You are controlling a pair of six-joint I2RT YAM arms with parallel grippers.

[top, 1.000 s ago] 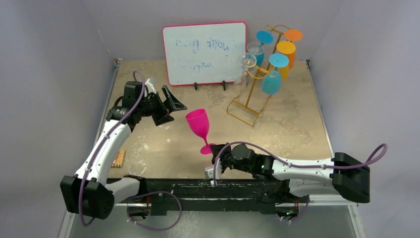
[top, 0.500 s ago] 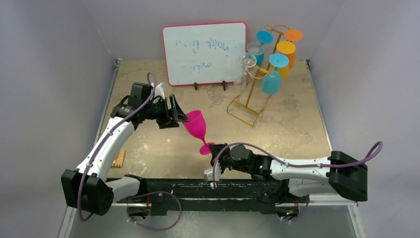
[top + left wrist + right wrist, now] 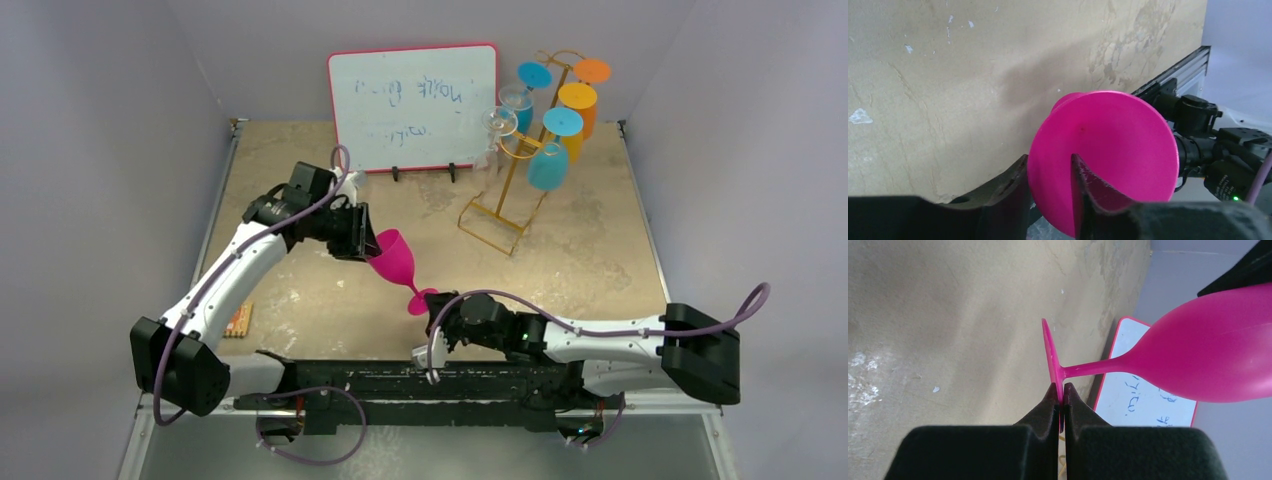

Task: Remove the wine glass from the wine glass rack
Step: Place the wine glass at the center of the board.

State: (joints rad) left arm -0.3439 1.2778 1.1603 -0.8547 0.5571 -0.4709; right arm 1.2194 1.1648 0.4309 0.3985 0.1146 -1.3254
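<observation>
A pink wine glass [image 3: 395, 258] hangs tilted above the table between both arms, away from the gold wire wine glass rack [image 3: 510, 180] at the back right. My right gripper [image 3: 432, 306] is shut on the edge of its round foot [image 3: 1050, 352]; in the right wrist view the gripper [image 3: 1060, 386] pinches the thin disc. My left gripper [image 3: 368, 238] straddles the bowl's rim. In the left wrist view the left gripper [image 3: 1048, 157] has one finger outside the pink glass [image 3: 1103, 150] and one inside the bowl, with a gap still between them.
The rack carries blue [image 3: 548, 165], orange [image 3: 578, 100] and clear [image 3: 500, 122] glasses hung upside down. A red-framed whiteboard [image 3: 413, 105] stands at the back centre. A small wooden block [image 3: 238, 320] lies near the left edge. Grey walls enclose the table.
My left gripper has turned and shifted toward the front at the pink glass and its jaws have narrowed around the bowl's rim. The right gripper has kept its hold on the foot; the glass tilted slightly.
</observation>
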